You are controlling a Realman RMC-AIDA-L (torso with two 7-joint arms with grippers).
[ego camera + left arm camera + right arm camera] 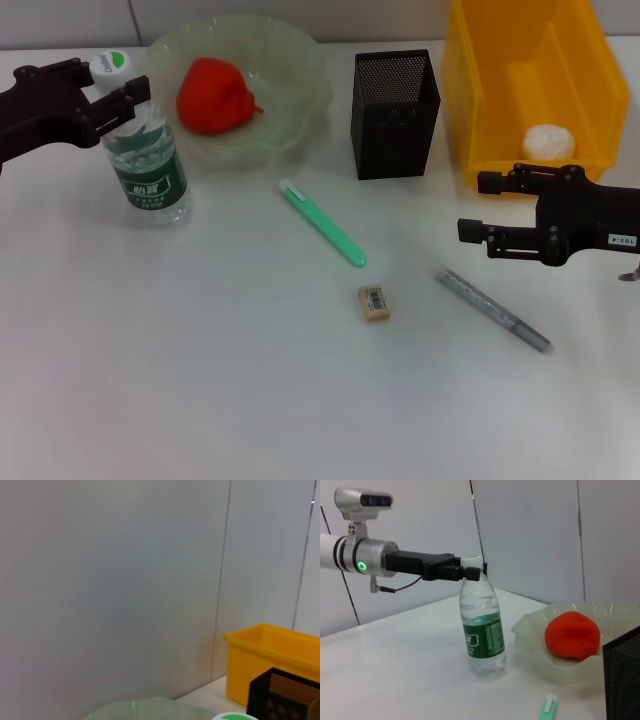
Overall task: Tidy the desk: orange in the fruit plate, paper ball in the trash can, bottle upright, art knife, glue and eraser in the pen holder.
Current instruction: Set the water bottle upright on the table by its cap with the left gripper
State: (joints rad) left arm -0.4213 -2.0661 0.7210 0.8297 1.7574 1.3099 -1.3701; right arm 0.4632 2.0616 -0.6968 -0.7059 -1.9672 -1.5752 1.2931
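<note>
Bottle (147, 160) stands upright on white desk (200, 380) before grey wall panels (125, 580).

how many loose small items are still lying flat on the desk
3: the green art knife near the centre, the eraser just in front of it, and the grey pen toward the right gripper.
</note>
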